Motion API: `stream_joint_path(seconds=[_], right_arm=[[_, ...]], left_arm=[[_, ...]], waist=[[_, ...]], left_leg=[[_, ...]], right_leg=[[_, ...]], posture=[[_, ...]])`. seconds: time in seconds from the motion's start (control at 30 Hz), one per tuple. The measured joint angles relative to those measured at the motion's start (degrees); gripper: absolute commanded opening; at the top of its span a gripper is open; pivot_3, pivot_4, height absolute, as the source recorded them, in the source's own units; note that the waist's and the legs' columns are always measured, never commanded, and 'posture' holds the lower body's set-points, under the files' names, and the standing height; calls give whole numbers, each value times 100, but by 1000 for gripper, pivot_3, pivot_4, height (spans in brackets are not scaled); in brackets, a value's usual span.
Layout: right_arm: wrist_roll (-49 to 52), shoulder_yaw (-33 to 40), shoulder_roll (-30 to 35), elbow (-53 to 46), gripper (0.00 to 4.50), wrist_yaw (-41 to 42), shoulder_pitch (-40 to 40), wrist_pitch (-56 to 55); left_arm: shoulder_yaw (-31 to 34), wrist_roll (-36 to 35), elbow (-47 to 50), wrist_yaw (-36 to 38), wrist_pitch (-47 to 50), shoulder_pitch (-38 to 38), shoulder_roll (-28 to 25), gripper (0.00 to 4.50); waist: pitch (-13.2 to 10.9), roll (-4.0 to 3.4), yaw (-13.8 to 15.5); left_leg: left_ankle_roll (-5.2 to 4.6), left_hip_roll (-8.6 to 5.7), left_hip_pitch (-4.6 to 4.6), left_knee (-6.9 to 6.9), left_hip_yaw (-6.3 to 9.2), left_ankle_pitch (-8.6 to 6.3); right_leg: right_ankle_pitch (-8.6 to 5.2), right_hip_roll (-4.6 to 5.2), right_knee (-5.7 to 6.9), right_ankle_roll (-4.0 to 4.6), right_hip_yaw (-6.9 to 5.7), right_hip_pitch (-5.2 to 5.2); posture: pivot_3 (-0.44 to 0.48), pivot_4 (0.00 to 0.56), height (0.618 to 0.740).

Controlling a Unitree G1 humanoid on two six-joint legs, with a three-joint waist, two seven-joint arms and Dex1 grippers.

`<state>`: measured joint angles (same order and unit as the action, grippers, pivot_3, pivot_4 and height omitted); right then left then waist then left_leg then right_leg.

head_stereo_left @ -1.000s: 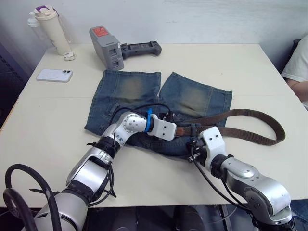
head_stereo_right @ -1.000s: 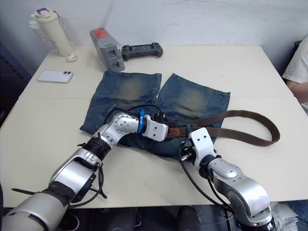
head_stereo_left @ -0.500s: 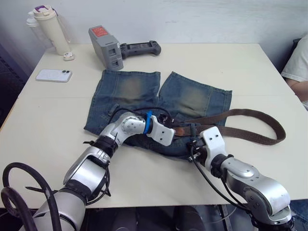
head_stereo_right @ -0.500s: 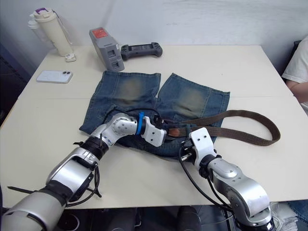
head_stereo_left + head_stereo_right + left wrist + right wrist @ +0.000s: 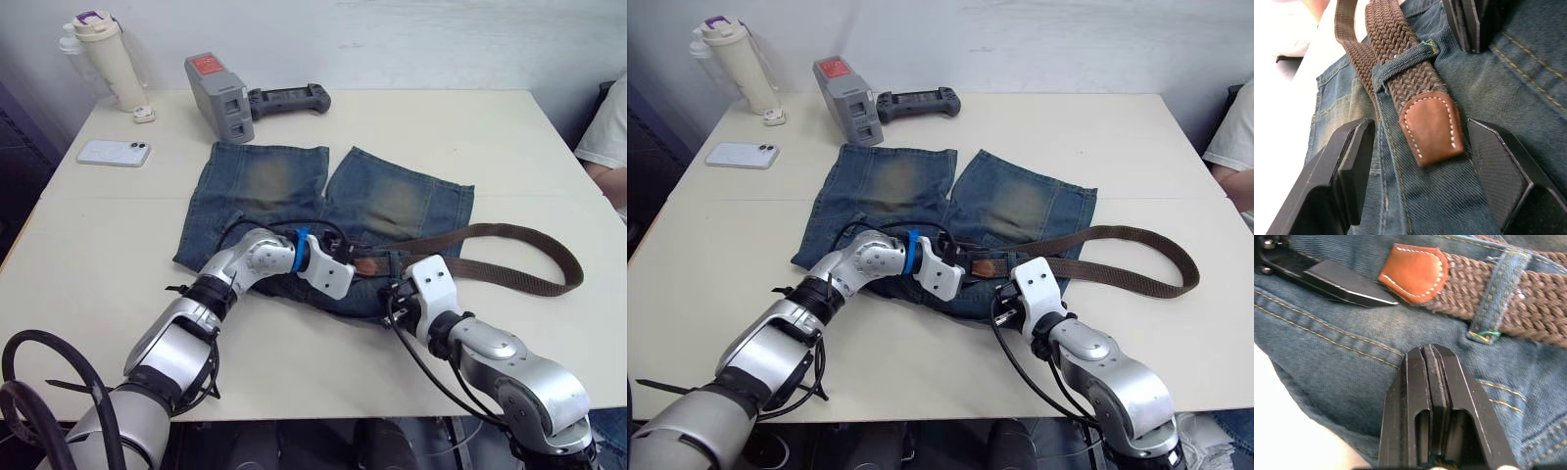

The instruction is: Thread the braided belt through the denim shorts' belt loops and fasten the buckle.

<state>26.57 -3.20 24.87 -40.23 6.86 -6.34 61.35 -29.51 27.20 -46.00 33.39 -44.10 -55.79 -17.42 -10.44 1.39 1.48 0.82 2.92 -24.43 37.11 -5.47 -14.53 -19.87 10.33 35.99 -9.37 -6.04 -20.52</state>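
The denim shorts (image 5: pixel 265 181) lie flat mid-table, waistband toward me. The braided belt (image 5: pixel 509 257) curves out over the table at the right. Its tan leather tip (image 5: pixel 1432 127) has passed under one belt loop (image 5: pixel 1405 61) and rests on the waistband. My left gripper (image 5: pixel 1419 128) is open, one finger on each side of that tip. My right gripper (image 5: pixel 1432 355) is shut, its tips on the denim just beside the same belt loop (image 5: pixel 1493 298). Both grippers meet at the waistband's middle (image 5: pixel 377 279). The buckle is hidden.
A white bottle (image 5: pixel 103 59), a phone (image 5: pixel 111 152), a grey device (image 5: pixel 217 98) and a black controller (image 5: pixel 289 100) sit along the far left of the table. A person's sleeve (image 5: pixel 607 127) shows at the right edge.
My left wrist has turned slightly toward the belt tip. The right arm has hardly moved. The belt and shorts lie as before.
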Motion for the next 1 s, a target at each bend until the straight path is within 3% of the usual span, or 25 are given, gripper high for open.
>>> stream_joint_path(seconds=[0.23,0.57,0.83,1.0], right_arm=[[-12,113,-28,0,0,-1,15,32],[-14,115,-50,0,0,70,14,41],[-31,159,-258,135,0,24,-5,248],[-55,177,-336,263,0,-12,-127,282]], left_arm=[[-127,91,-171,-10,29,-63,52,33],[42,-154,-126,131,59,-11,37,33],[305,-891,877,1249,605,7,-669,33],[406,-1192,1396,1787,939,-33,-838,33]], waist=[[1,1,-16],[2,1,-31],[1,0,-164],[0,0,-152]], left_leg=[[-3,0,3,-1,0,-2],[-2,1,4,-3,0,-1],[4,3,1,-16,-3,2],[4,3,1,-12,-3,2]], right_leg=[[0,1,2,0,0,0],[0,0,2,0,0,-3],[0,-1,2,0,-1,-12],[0,-1,1,0,-2,-9]], posture=[[0,150,740],[0,150,740],[0,150,740],[0,150,740]])
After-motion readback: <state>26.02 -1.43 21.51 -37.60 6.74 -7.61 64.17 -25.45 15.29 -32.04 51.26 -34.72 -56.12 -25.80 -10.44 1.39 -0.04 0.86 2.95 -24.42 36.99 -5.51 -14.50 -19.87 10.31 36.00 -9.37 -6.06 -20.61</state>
